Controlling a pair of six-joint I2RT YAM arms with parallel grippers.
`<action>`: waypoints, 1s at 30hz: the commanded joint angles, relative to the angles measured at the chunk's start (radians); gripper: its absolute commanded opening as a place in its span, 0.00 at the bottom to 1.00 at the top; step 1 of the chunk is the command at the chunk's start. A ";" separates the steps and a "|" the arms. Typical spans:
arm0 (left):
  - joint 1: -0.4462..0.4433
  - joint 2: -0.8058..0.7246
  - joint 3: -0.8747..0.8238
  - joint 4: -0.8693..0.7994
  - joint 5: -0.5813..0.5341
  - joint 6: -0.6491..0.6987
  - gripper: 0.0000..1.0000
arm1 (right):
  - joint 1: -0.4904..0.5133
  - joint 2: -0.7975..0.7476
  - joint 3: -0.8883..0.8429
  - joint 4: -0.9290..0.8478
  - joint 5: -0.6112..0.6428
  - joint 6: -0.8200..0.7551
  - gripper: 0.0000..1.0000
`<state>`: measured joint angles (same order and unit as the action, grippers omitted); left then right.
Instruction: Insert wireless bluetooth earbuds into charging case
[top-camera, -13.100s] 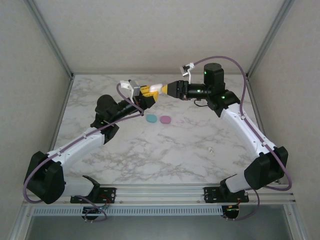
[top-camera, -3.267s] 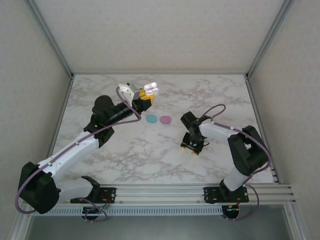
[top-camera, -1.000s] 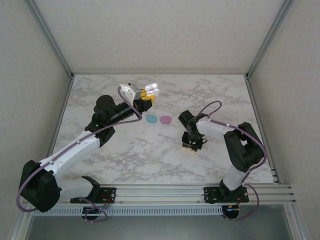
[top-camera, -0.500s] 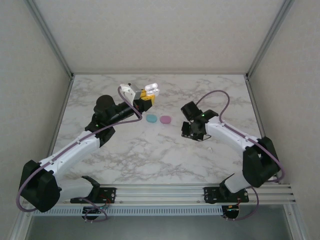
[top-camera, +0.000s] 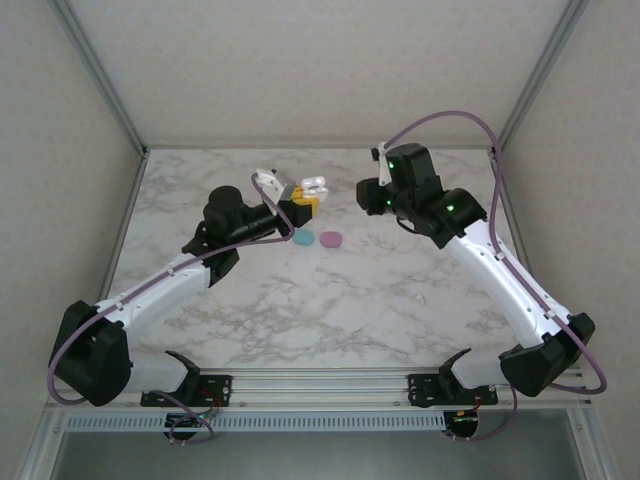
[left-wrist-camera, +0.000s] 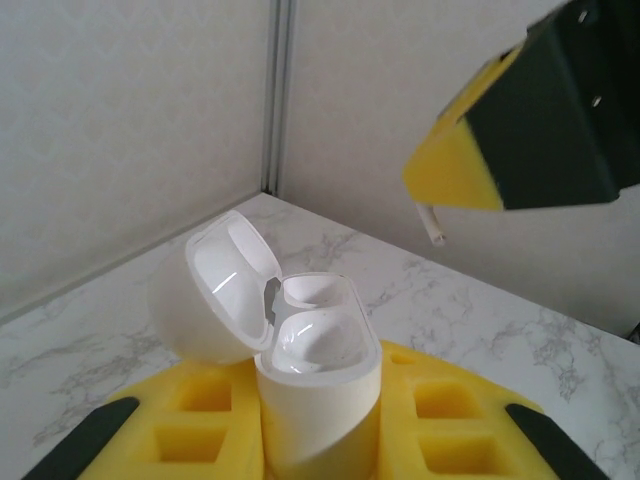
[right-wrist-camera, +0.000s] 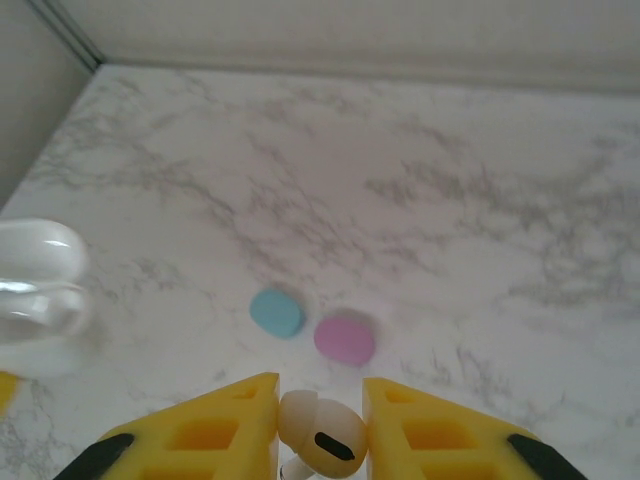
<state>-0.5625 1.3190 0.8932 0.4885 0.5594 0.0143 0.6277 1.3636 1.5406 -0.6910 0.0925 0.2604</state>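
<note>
My left gripper (left-wrist-camera: 320, 415) is shut on the white charging case (left-wrist-camera: 318, 375), which stands upright between the yellow fingers with its lid (left-wrist-camera: 215, 290) swung open to the left. Both wells of the case look empty. In the top view the case (top-camera: 313, 186) is held above the back of the table by the left gripper (top-camera: 302, 204). My right gripper (right-wrist-camera: 320, 425) is shut on a white earbud (right-wrist-camera: 322, 432), stem pointing down. It hovers just right of the case, the right gripper (top-camera: 368, 196) a short gap away. The earbud's stem (left-wrist-camera: 432, 222) pokes out below the right fingers (left-wrist-camera: 470, 170).
A teal oval piece (top-camera: 302, 238) and a pink oval piece (top-camera: 331, 239) lie flat on the marble table (top-camera: 250, 310), below both grippers. A tiny white piece (top-camera: 422, 298) lies on the table's right half. Walls and frame posts enclose the table.
The right arm has lifted off the table's middle right and swung up and back toward the case, carrying the earbud. The left arm has shifted the case slightly right.
</note>
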 joint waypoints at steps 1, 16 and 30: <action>-0.008 0.011 0.051 0.016 0.043 -0.020 0.00 | 0.024 0.023 0.064 0.056 -0.031 -0.109 0.25; -0.022 0.028 0.076 0.010 0.063 -0.017 0.00 | 0.089 0.126 0.171 0.112 -0.078 -0.188 0.25; -0.022 0.022 0.072 0.055 0.038 -0.058 0.00 | 0.104 0.158 0.170 0.101 -0.086 -0.250 0.25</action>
<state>-0.5755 1.3437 0.9295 0.4915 0.5968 -0.0090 0.7208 1.5135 1.6833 -0.6022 0.0219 0.0448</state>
